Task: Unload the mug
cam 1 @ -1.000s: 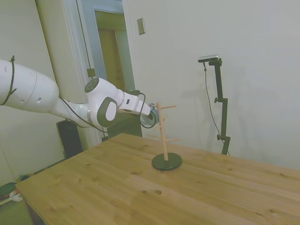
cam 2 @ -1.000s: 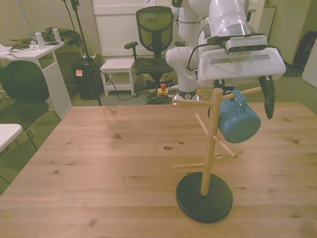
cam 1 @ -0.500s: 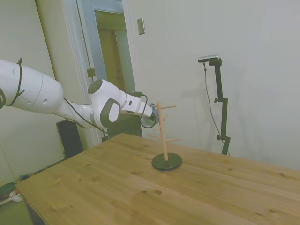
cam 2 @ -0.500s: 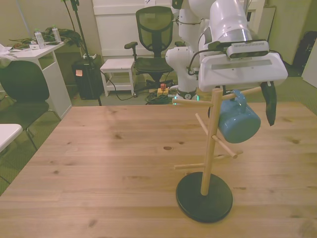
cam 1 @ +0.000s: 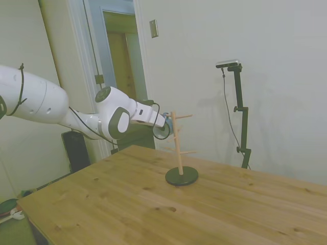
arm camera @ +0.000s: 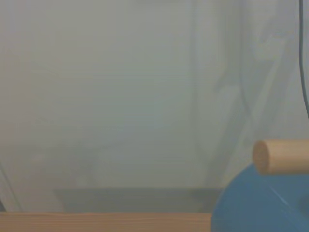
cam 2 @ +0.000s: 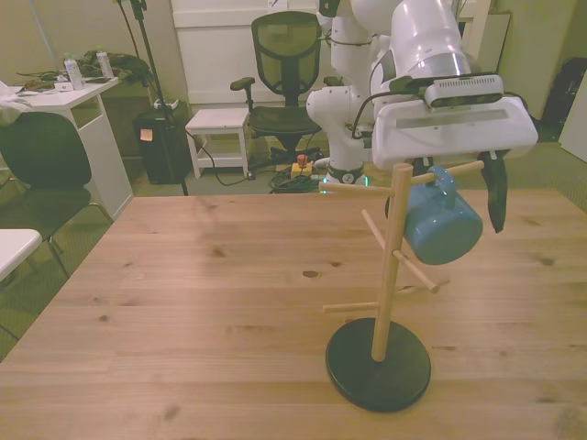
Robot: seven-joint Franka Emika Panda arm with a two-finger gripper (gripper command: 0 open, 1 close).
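Since a second ago the gripper (cam 2: 455,188) has edged toward the front view's right and sits slightly lower; the mug (cam 2: 441,223) and peg stand (cam 2: 381,351) have not moved.

One light-blue mug hangs by its handle on the stand's top peg (cam 2: 453,171), tilted, on the front view's right of the post. One wooden peg stand on a dark round base stands on the wooden table (cam 2: 202,302). Its upright post and pegs stand between the camera and the gripper.

Gripper spread wide, holding nothing: one dark finger (cam 2: 496,191) hangs just beside the mug on the front view's right; the other is hidden behind the mug and post. Whether any finger touches the mug cannot be told.

Wrist view, blurred: blue mug body (arm camera: 260,203) with a peg end (arm camera: 280,155) across it.

Behind the table: one mesh office chair (cam 2: 286,64), one white stool (cam 2: 218,121).
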